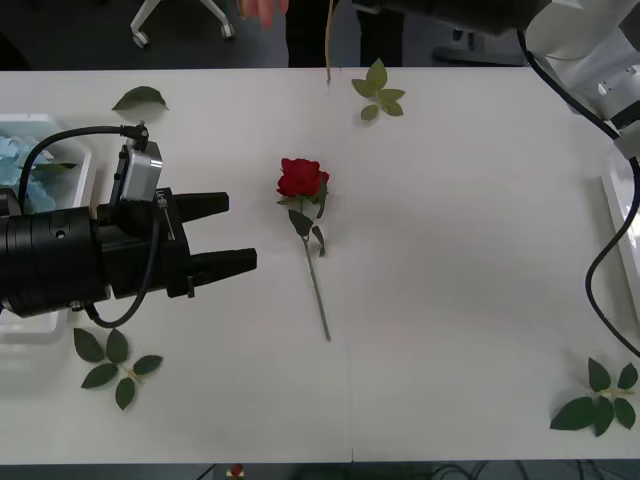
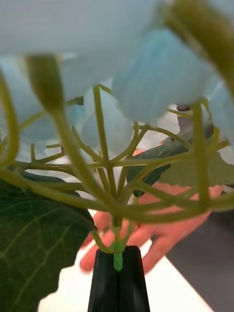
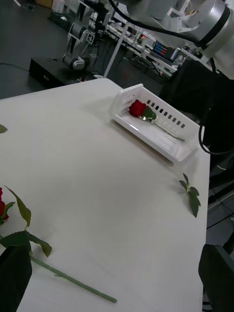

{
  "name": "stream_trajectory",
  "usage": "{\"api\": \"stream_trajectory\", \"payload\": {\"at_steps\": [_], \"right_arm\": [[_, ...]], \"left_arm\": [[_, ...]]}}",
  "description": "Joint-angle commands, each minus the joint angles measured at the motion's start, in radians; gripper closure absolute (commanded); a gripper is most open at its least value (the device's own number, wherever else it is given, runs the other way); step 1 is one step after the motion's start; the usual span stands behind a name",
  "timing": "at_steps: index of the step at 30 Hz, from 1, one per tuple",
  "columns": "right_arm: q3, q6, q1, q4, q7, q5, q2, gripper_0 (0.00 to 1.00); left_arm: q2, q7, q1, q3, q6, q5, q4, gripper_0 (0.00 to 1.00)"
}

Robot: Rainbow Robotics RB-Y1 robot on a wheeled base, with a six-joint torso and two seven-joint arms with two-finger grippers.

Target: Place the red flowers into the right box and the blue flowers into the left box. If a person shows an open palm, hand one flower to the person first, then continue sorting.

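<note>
White table [image 1: 450, 250], dark floor [image 3: 19, 44], cluttered benches [image 3: 146, 41].

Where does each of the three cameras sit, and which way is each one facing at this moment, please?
Front view: above the arms, looking down at the table; the left gripper is open beside the red rose.
Right wrist view: on the right wrist, facing a blue flower clamped in the right gripper, a person's hand behind.
Left wrist view: on the left wrist, facing across the table to the right box.
Shared: front and left wrist views both show the rose.
</note>
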Motion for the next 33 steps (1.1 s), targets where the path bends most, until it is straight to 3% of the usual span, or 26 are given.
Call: {"api": "stream_trajectory", "payload": {"at_steps": [1,13,24,25,26,28,33], "right_arm": [[-0.015,-0.011,-0.078,0.038,0.007,-0.037,0.019,1.00],[-0.017,-0.040,-0.155,0.062,0.007,-0.061,0.040,1.00],[-0.019,-0.040,-0.158,0.062,0.007,-0.068,0.046,1.00],[-0.017,-0.040,-0.158,0.062,0.007,-0.069,0.046,0.92],[-0.019,-0.042,-0.158,0.062,0.007,-0.069,0.046,0.70],[-0.017,-0.040,-0.158,0.062,0.007,-0.069,0.046,0.47],[-0.019,-0.030,-0.158,0.062,0.007,-0.072,0.046,0.31]], "left_arm": [[-0.012,0.015,0.005,0.010,-0.001,-0.006,-0.027,0.00],[-0.011,0.017,0.003,0.010,-0.001,-0.006,-0.027,0.00],[-0.012,0.017,0.003,0.010,-0.001,-0.006,-0.028,0.00],[-0.012,0.017,0.003,0.010,-0.001,-0.006,-0.027,0.00],[-0.012,0.017,0.005,0.010,-0.001,-0.006,-0.027,0.00],[-0.012,0.017,0.005,0.010,0.002,-0.006,-0.027,0.00],[-0.012,0.018,0.005,0.010,0.002,-0.006,-0.027,0.00]]}}
